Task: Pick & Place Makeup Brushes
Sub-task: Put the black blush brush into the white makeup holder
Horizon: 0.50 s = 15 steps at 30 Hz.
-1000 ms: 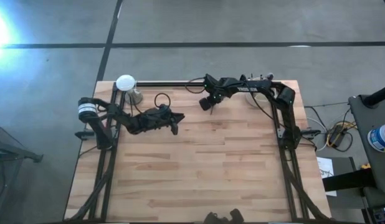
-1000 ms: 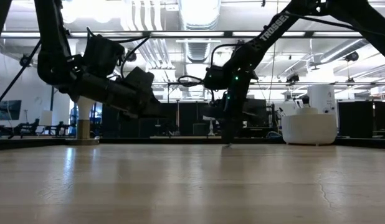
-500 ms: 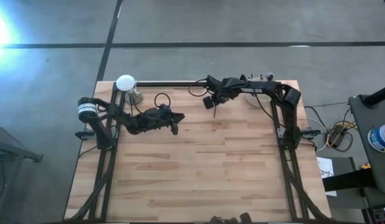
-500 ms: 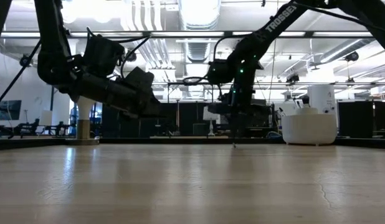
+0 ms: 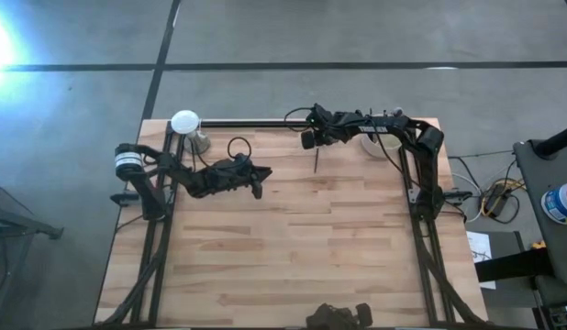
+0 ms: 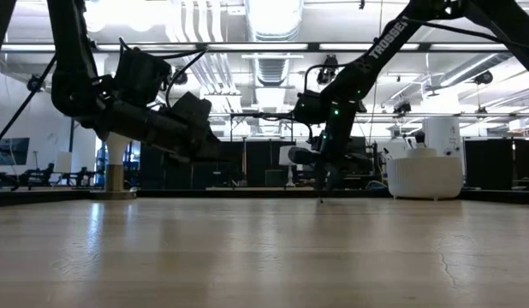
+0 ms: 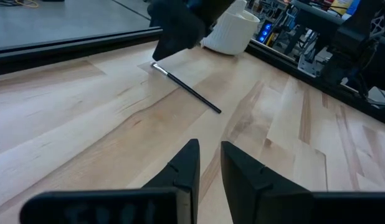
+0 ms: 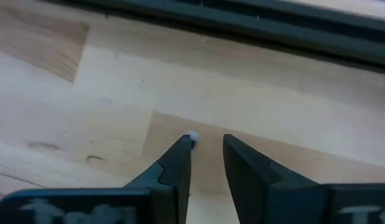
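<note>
One makeup brush [image 7: 187, 91] lies flat on the bench [image 5: 293, 247], toward the far edge, right of centre. Right pincer [image 5: 308, 140] sits over the brush's far end, fingers slightly parted with a gap between them, nothing pinched; a small pale tip shows beside one finger [image 8: 174, 163]. Left pincer [image 5: 257, 191] hovers left of centre, fingers slightly spread, empty. White cup [image 7: 233, 31] stands to the right of the brush.

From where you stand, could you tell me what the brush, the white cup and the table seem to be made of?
Brush: dark, probably plastic or painted handle with a shiny, metal-looking band.
White cup: matte, ribbed wall, perhaps plastic or ceramic.
Table: pale wood strips with visible grain, smooth finish.
</note>
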### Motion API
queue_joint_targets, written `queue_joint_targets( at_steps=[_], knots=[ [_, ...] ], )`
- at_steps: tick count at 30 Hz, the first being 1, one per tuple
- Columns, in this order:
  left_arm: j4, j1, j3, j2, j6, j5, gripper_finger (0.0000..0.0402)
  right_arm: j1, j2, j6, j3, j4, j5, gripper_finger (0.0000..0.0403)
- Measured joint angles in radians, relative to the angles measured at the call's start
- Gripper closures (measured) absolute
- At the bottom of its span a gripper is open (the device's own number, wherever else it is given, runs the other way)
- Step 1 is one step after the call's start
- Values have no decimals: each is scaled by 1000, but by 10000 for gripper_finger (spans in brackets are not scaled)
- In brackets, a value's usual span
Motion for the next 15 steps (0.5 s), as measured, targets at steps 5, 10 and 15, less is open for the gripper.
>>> queue_joint_targets(
  at_steps=[5,10,15],
  knots=[
    [0,0,0,0,0,0,344,0,1,-6,-1,13,-34,325],
    [0,0,0,0,0,0,344,0,1,-4,-1,12,-67,321],
    [0,0,0,0,0,0,344,0,1,-3,-4,19,-76,310]
  ],
)
